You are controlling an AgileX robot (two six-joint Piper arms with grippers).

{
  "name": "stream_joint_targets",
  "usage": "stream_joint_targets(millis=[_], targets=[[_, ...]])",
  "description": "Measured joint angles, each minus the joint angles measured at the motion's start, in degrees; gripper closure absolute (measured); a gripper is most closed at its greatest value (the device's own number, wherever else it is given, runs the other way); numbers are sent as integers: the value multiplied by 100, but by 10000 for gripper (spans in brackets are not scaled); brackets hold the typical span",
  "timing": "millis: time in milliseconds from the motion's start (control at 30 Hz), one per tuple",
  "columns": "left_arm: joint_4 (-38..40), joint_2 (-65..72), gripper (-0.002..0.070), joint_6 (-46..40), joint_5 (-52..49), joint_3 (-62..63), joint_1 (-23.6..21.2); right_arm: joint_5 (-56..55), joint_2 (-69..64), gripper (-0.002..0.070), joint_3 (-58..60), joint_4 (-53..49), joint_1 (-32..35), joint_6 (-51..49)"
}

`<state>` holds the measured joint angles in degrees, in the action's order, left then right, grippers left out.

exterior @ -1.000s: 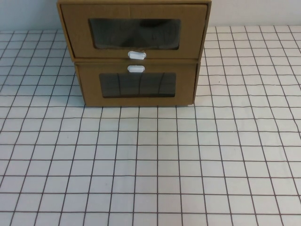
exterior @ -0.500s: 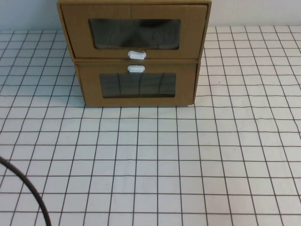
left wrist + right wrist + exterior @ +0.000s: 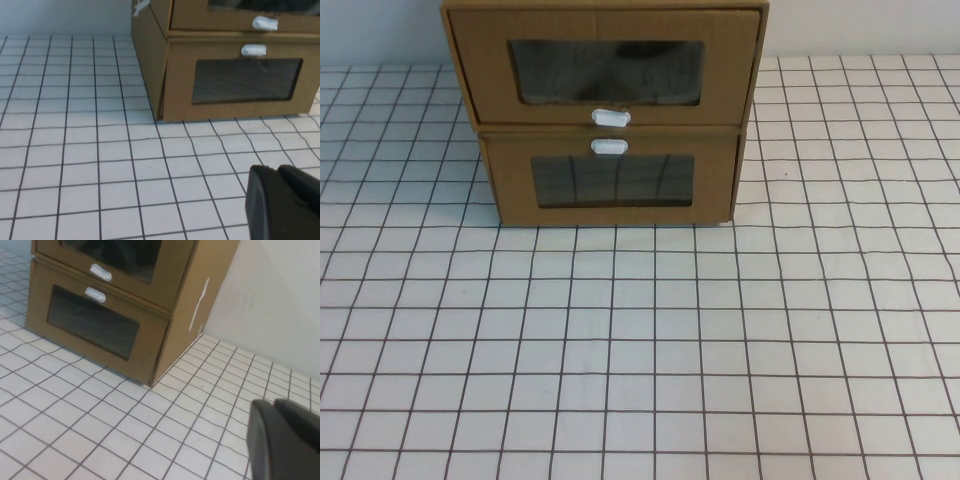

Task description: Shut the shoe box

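Currently logging left to right.

Left gripper (image 3: 282, 202): out of the high view; in the left wrist view only a dark body low over the gridded table (image 3: 640, 350), short of the boxes and off their left front corner. Open or closed: cannot tell.

Centre, far edge of table, against the wall: two stacked brown cardboard drawers, fronts facing the robot. Upper one = shoe box (image 3: 605, 65), clear window with white pull tab (image 3: 611, 117) just below it. Resting on the lower drawer (image 3: 612, 180), whose own tab (image 3: 610, 147) lies above its window. Upper front panel flush with the lower front, so judged fully home. Long axis of the front panel across the table, left to right; slide direction straight away from the robot.

Right gripper (image 3: 285, 440): also absent from the high view; in the right wrist view a dark body above the table, off the right front corner, well apart from the cardboard. Aperture: cannot tell.

Judgement: neither gripper clearly nearer. Needs no push on the upper panel.
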<state>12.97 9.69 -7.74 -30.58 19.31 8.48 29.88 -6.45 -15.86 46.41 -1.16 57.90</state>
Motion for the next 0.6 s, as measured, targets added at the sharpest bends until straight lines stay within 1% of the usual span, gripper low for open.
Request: stream_joint_targets(millis=[333,600], targets=[[0,-25,677,12,86,-25,0,51,0,691,0,676,0,0],[0,-25,677,21,86,-25,0,413,0,691,0,750,0,0]])
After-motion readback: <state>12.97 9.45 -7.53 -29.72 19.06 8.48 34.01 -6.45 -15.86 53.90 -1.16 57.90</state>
